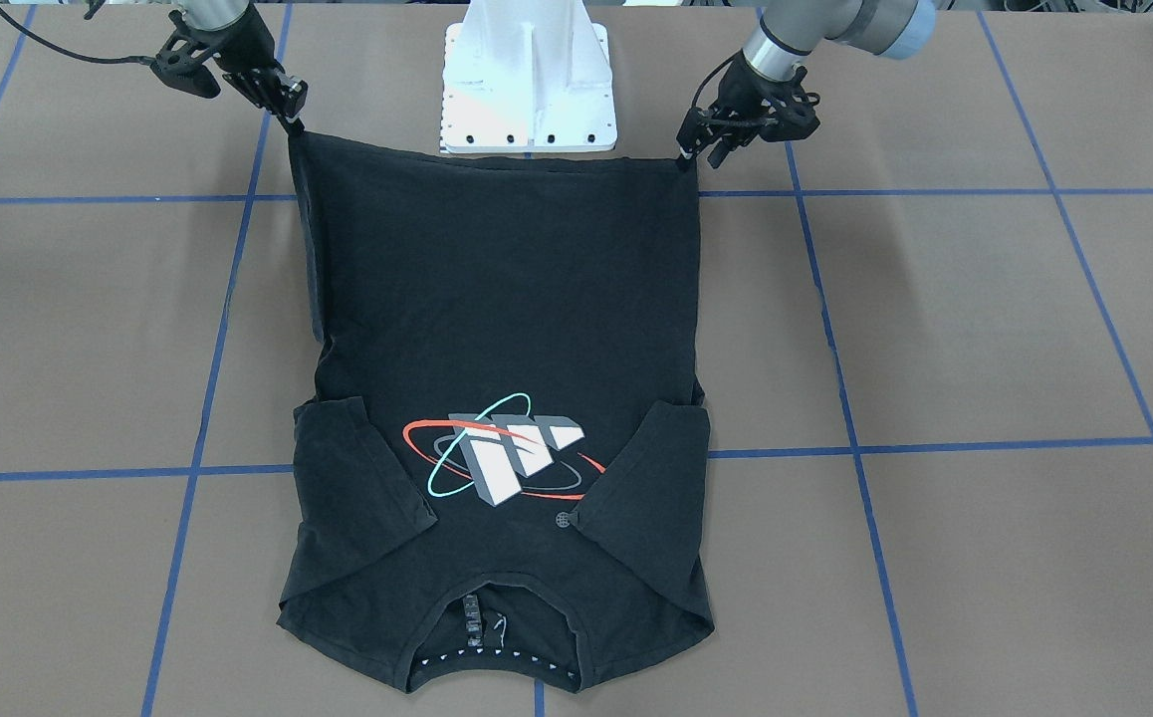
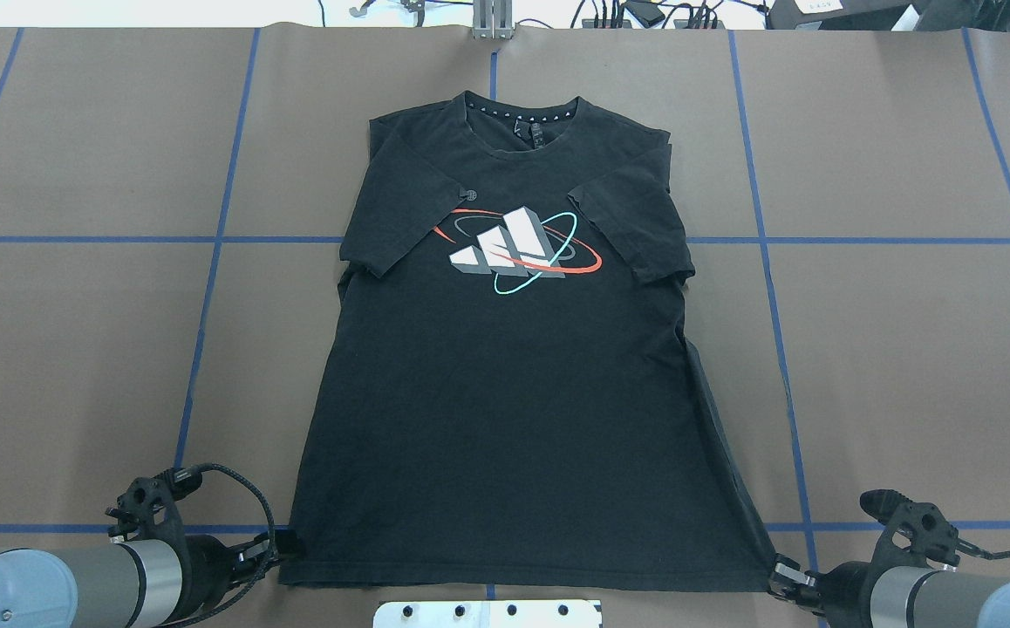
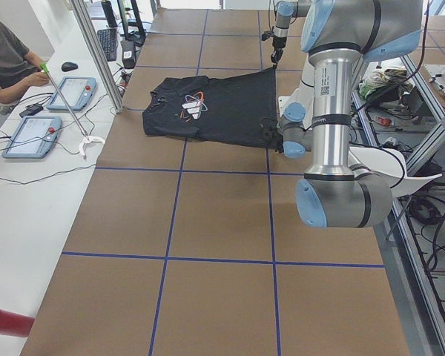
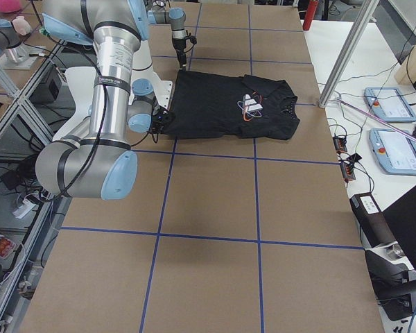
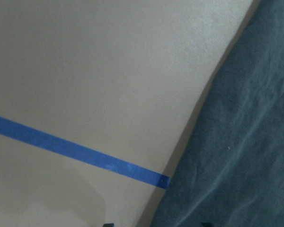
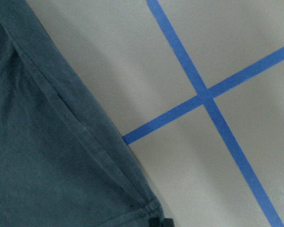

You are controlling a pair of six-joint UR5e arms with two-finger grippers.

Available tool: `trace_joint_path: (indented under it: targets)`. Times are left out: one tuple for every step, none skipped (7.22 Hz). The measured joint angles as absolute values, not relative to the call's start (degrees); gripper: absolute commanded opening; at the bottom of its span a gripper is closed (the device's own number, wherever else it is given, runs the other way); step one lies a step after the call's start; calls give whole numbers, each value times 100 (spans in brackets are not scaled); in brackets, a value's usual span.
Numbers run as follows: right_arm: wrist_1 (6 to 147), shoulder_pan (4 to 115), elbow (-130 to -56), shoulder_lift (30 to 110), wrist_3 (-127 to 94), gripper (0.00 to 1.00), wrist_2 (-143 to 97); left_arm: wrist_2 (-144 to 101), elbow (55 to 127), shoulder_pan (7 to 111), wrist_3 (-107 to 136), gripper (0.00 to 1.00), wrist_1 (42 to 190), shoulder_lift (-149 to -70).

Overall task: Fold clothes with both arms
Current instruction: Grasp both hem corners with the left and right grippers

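Tabletop point(image 1: 985, 319): end effectors point(image 1: 292, 123) point(image 1: 685, 157) seemingly pinch T-shirt point(image 1: 497, 299).

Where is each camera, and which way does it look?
Front-facing: across the brown table, facing the robot; black short-sleeved T-shirt, left hand, right hand at hem corners.
Overhead: behind the robot, looking forward and down; both hands at bottom.
Left side: table's end; left arm nearest.
Right side: opposite end; right arm nearest.
Left wrist: down on shirt edge, blue tape.
Right wrist: likewise, tape crossing.
Shared: the first two see the shirt from opposite sides.
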State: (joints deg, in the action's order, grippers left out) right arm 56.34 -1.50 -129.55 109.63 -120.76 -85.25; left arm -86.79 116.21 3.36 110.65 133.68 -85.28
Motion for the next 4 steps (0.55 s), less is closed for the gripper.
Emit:
trace_joint_path:
  targets:
    - [5634, -150, -12955, 10966, -12076, 0, -8525, -8679, 11616, 311, 11065, 63, 13368, -8534]
    - [5634, -150, -12955, 10967, -12076, 0, -8525, -8681, 11613, 283, 11065, 62, 13368, -8539]
    - [5634, -149, -12955, 10968, -12076, 0, -8525, -8683, 11611, 254, 11065, 61, 13368, -8542]
    - [5634, -149, -12955, 10969, -12076, 0, -8525, -8683, 11608, 227, 11065, 58, 13368, -8541]
